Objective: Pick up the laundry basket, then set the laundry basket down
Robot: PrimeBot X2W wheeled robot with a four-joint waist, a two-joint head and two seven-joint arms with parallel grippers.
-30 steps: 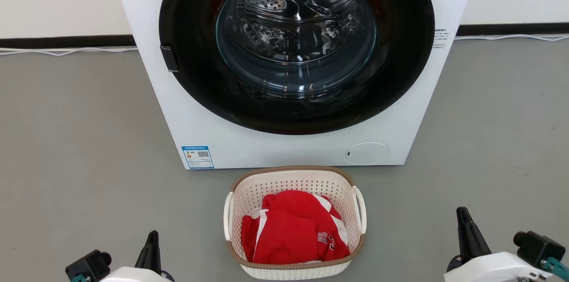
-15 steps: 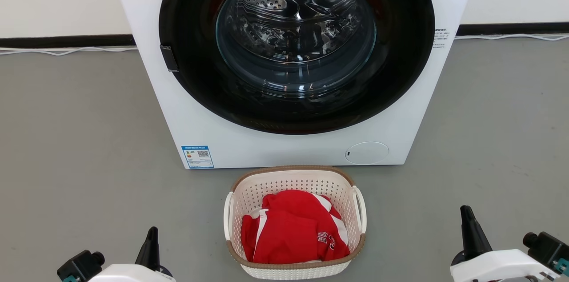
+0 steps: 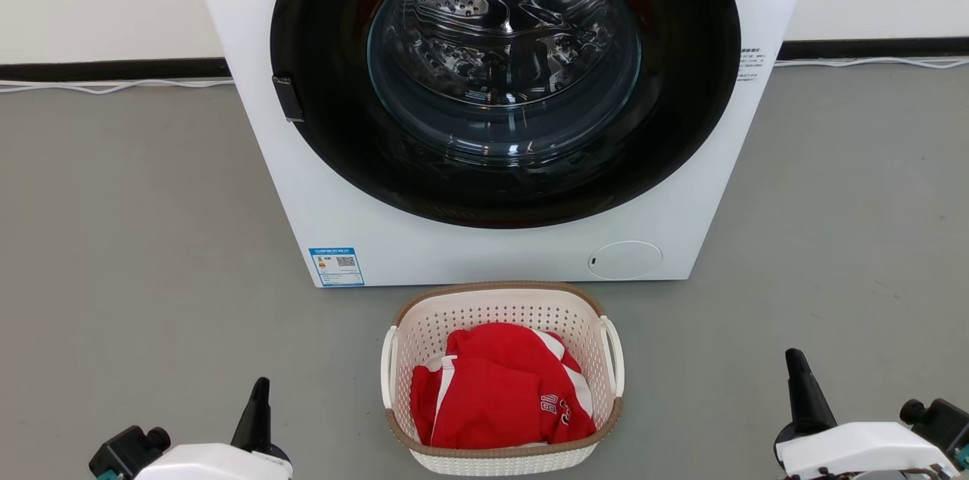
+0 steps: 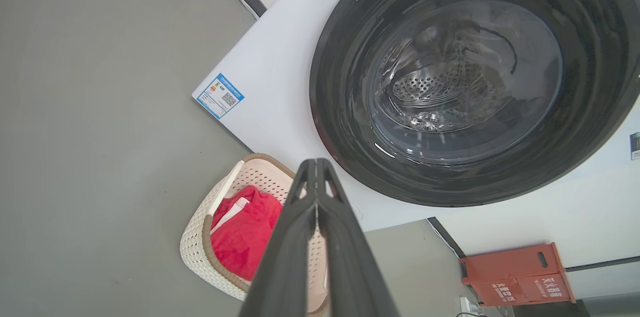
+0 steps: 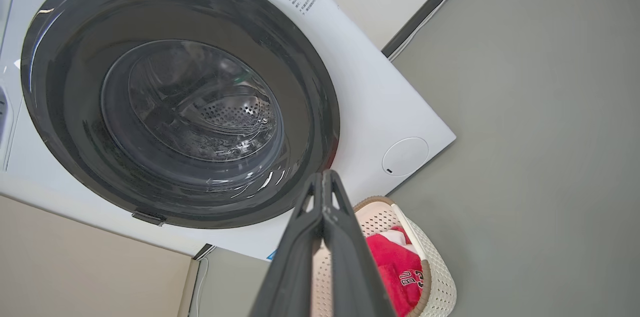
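since a second ago both tools have turned a little, almost in place, while the laundry basket [image 3: 500,303] has not budged. the grey floor [image 3: 113,238] runs back to a pale wall, and on it stands the white washing machine [image 3: 704,185], with a shiny drum behind the glass of its round dark door [image 3: 685,86]. the laundry basket sits on the floor just in front of the machine, midway between the two tools and well apart from both, with a red garment [image 3: 484,397] bundled inside. each tool points toward the machine with its two dark fingers pressed together, pinching nothing. a small blue label [image 3: 337,266] marks the machine's lower left corner.
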